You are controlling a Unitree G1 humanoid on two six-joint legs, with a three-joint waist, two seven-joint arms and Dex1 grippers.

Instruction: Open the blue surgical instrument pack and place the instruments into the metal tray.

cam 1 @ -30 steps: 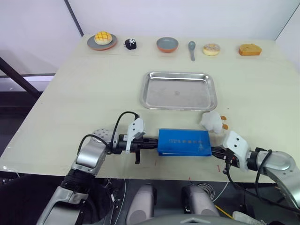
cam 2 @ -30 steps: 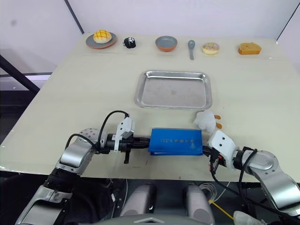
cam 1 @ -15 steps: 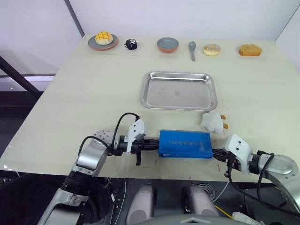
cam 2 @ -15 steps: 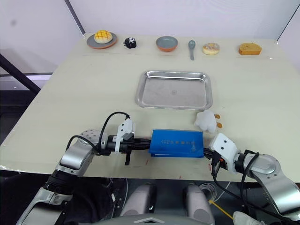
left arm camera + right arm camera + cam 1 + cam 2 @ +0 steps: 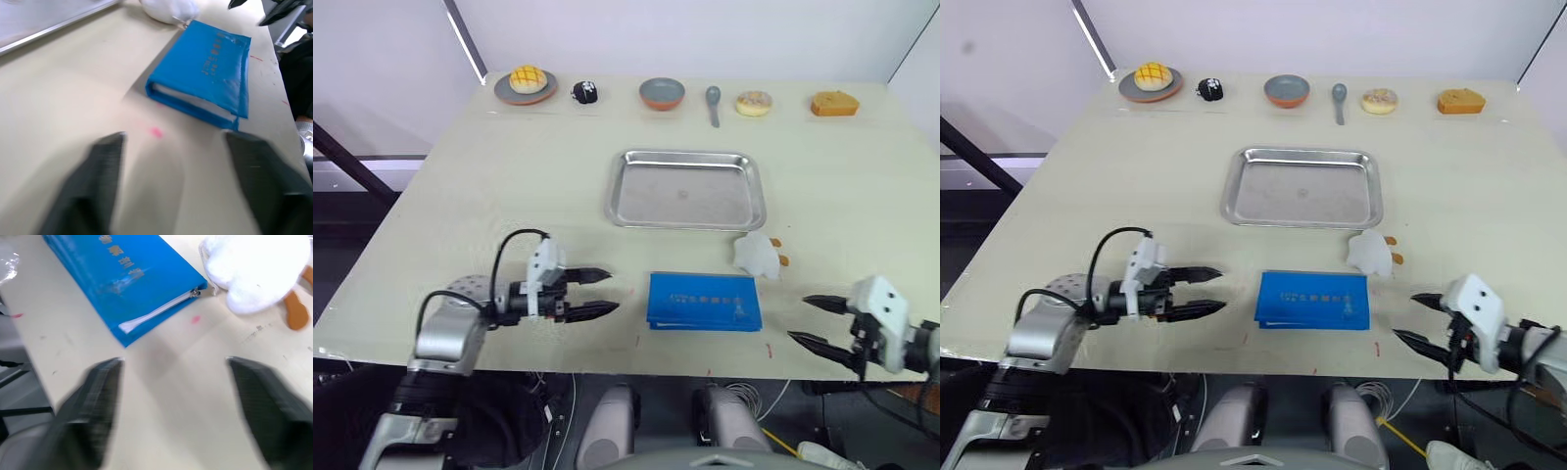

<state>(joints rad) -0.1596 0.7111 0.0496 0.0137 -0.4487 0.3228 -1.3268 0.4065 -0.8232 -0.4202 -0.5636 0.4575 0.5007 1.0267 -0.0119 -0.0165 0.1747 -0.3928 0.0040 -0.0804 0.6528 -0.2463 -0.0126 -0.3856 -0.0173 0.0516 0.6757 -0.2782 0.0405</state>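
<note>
The blue surgical instrument pack [image 5: 705,302] lies closed and flat near the table's front edge, gold print on top, its zipper edge showing in the right wrist view [image 5: 124,279]. The instruments are hidden inside it. The metal tray [image 5: 685,191] sits empty just beyond the pack. My left gripper [image 5: 610,292] is open, a short gap left of the pack, its fingers pointing at it. Off the pack's right end, my right gripper [image 5: 799,318] is open too, hanging over the table top. Neither touches the pack [image 5: 205,68].
A white toy with orange feet [image 5: 759,255] lies by the pack's far right corner. Along the back edge stand a plate with a bun [image 5: 527,83], a small black object [image 5: 584,92], a bowl [image 5: 662,94], a spoon [image 5: 714,98], a donut [image 5: 754,103] and a cake piece [image 5: 834,103].
Both grippers were shut at the pack's two ends; both have opened and drawn back outward. The pack stays in place on the table.
</note>
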